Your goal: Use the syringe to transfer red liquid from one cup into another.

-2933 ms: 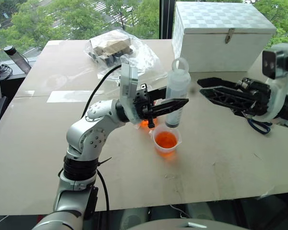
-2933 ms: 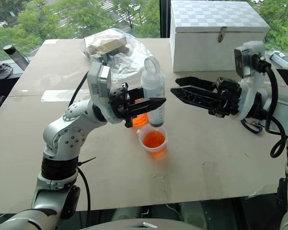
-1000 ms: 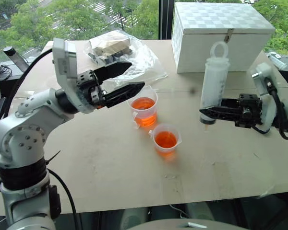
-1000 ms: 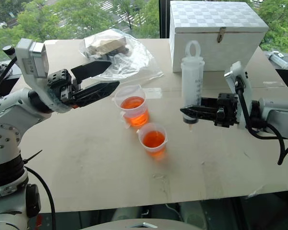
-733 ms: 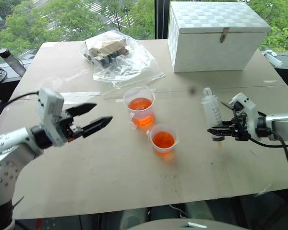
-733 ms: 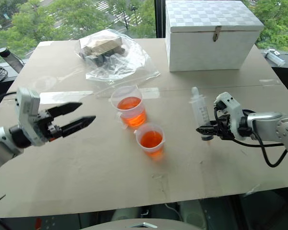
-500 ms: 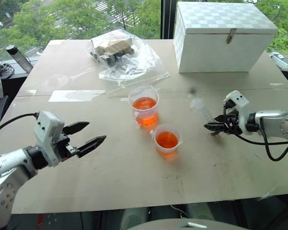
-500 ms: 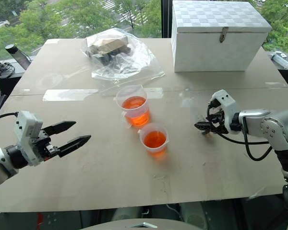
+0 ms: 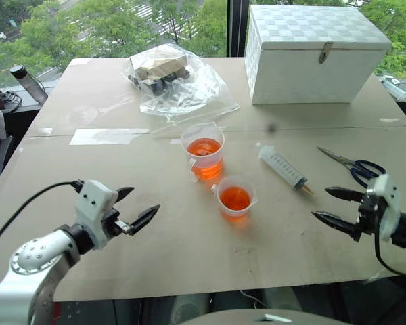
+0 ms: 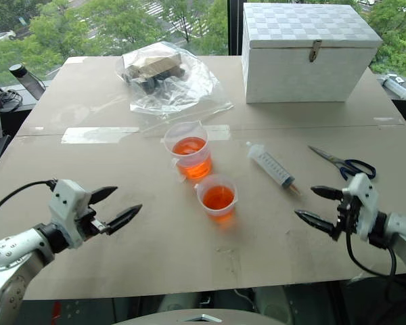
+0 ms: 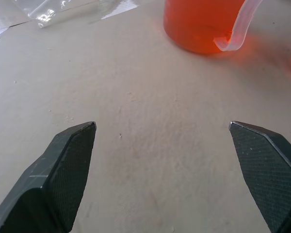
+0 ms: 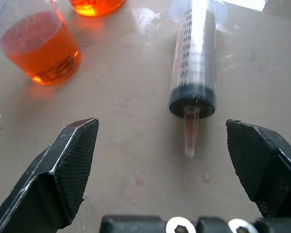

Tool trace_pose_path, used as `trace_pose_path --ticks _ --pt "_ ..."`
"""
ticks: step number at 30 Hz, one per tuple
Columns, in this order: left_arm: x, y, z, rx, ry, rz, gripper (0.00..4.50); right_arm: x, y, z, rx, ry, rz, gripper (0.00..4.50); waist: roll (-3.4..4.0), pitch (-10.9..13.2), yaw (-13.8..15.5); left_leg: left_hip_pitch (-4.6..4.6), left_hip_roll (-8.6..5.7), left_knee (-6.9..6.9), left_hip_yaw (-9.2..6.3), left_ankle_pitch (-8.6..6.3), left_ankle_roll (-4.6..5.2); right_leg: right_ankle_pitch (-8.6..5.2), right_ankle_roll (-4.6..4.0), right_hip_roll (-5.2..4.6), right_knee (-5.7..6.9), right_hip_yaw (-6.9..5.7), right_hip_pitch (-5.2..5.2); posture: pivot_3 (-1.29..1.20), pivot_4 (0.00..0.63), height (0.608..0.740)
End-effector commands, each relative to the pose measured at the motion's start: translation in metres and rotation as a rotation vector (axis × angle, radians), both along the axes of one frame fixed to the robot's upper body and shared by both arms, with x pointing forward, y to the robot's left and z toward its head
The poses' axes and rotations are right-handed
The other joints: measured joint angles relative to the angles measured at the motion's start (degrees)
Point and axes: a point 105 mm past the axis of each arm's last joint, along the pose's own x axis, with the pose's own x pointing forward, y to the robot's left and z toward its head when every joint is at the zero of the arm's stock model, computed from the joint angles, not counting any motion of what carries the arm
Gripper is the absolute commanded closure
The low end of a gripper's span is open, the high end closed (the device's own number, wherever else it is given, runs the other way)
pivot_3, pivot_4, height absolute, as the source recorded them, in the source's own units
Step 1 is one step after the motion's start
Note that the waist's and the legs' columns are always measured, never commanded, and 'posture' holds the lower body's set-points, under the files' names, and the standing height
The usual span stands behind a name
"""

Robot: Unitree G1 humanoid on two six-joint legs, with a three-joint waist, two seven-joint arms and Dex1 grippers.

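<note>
Syringe [image 9: 283, 166] — clear, black-marked, orange-tipped.

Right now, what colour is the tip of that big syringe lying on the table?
The syringe has a pale orange-tinted tip; the right wrist view shows it best.

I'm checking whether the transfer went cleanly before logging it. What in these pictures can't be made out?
- Contents of the plastic bag: crumpled film hides them in the eye views.
- Inside of the white box: lid shut.
- Taller cup: cut off by the left wrist view's edge, level unreadable there.
- Syringe plunger end: washed out by glare in the right wrist view.
- Scale marks on the smaller cup: too small in the eye views.
</note>
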Motion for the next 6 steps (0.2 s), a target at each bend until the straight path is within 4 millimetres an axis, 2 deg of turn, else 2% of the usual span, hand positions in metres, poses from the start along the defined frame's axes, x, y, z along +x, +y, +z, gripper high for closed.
trace_pose_path --ticks 1,6 --pt "-0.007 -0.004 -0.012 0.061 -0.024 -0.059 0.00 -0.008 -0.011 -0.011 -0.029 -0.074 -0.007 0.02 0.06 0.0 -0.2 0.03 0.00 0.00 0.01 -0.01 0.01 0.00 0.00 0.00 0.02 0.01 0.01 0.00 0.150 0.740" --pt "-0.017 -0.003 -0.030 0.080 -0.007 -0.099 0.00 -0.005 -0.011 -0.031 -0.028 -0.153 -0.019 0.02 0.18 0.0 -0.5 1.01 0.00 -0.16 0.01 -0.06 0.07 -0.05 -0.10 -0.05 -0.07 0.03 0.87 0.00 0.150 0.740"
